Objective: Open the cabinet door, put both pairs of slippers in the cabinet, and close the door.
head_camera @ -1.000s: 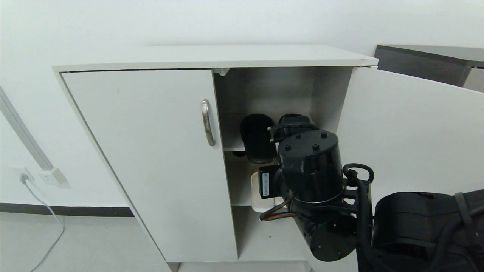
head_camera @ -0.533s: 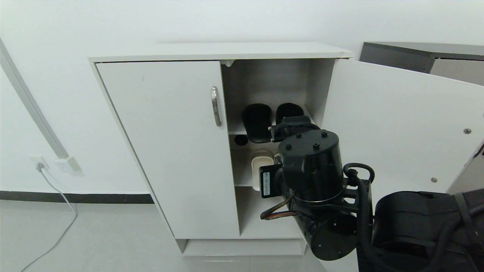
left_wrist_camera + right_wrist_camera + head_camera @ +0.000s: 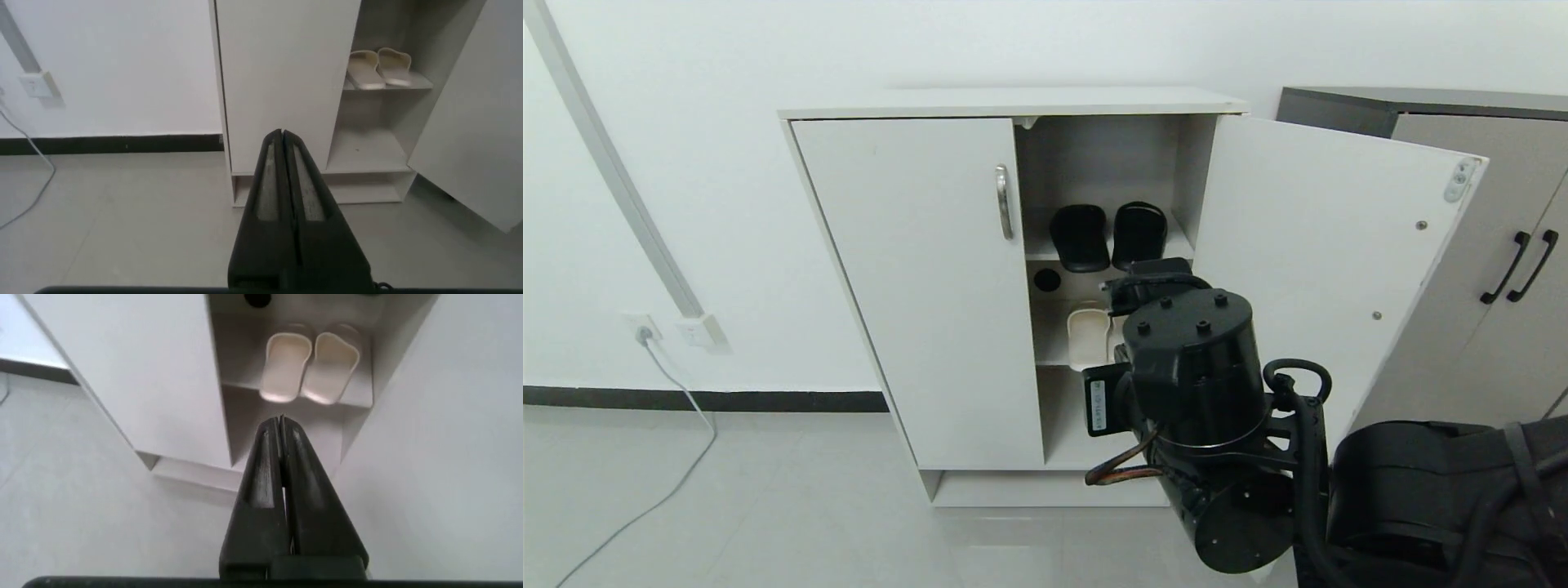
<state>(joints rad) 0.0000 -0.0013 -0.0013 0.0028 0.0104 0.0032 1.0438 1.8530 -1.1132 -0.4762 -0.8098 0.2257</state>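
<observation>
A white cabinet (image 3: 907, 269) stands against the wall, its left door shut and its right door (image 3: 1307, 245) swung wide open. A black pair of slippers (image 3: 1107, 235) rests on the upper shelf. A cream pair of slippers (image 3: 1088, 336) (image 3: 310, 363) (image 3: 378, 68) sits on the shelf below. My right arm (image 3: 1188, 376) is in front of the open side, and my right gripper (image 3: 280, 422) is shut and empty, short of the cream pair. My left gripper (image 3: 282, 135) is shut and empty, out over the floor facing the shut door.
A grey cabinet (image 3: 1486, 269) with black handles stands just right of the open door. A wall socket with a cable (image 3: 645, 331) is at the left. Bare tiled floor (image 3: 768, 523) lies in front of the cabinet. The shut door carries a metal handle (image 3: 1004, 202).
The head camera has pulled back from the cabinet, so the cabinet looks smaller and the grey cabinet has come into view. Both slipper pairs stay on their shelves.
</observation>
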